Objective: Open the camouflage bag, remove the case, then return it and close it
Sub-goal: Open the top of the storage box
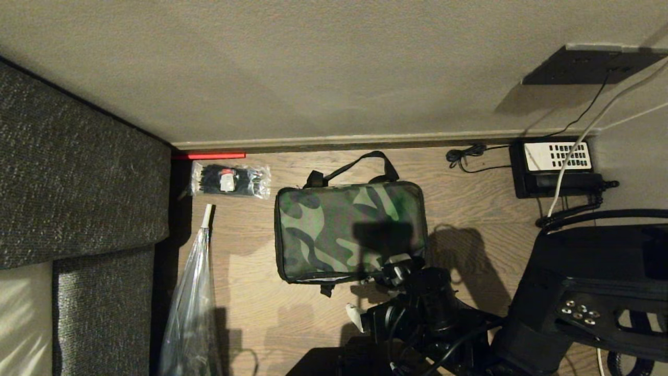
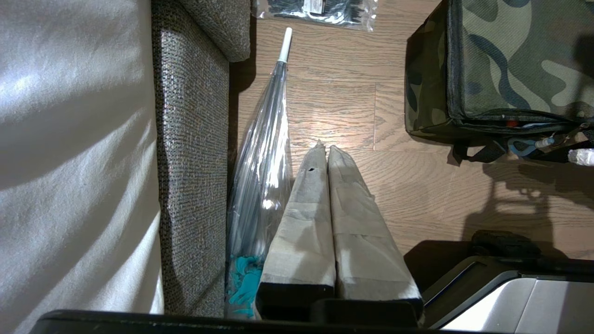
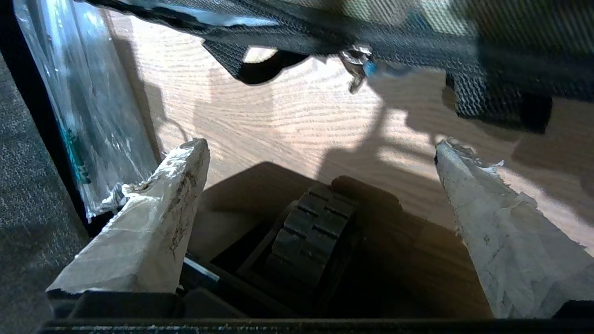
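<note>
Nearest the head camera, the robot's own dark body and right arm fill the lower right, above a wooden floor point(image 1: 469, 172). On the left, the left end effector point(image 2: 325, 150) hangs parked beside a folded clear umbrella point(image 1: 190, 303), its padded fingers pressed together on nothing. In the middle lies the camouflage bag point(image 1: 347, 230), flat on the floor near the wall, green-and-dark top up, strap handles toward the wall, partly unzipped. The right end effector point(image 3: 320, 148) hovers at the bag's near edge, fingers spread wide and empty, facing the metal zipper pull point(image 3: 356, 65). Opening looks barely begun; the next move calls for closing on that small pull. The case is not visible.
</note>
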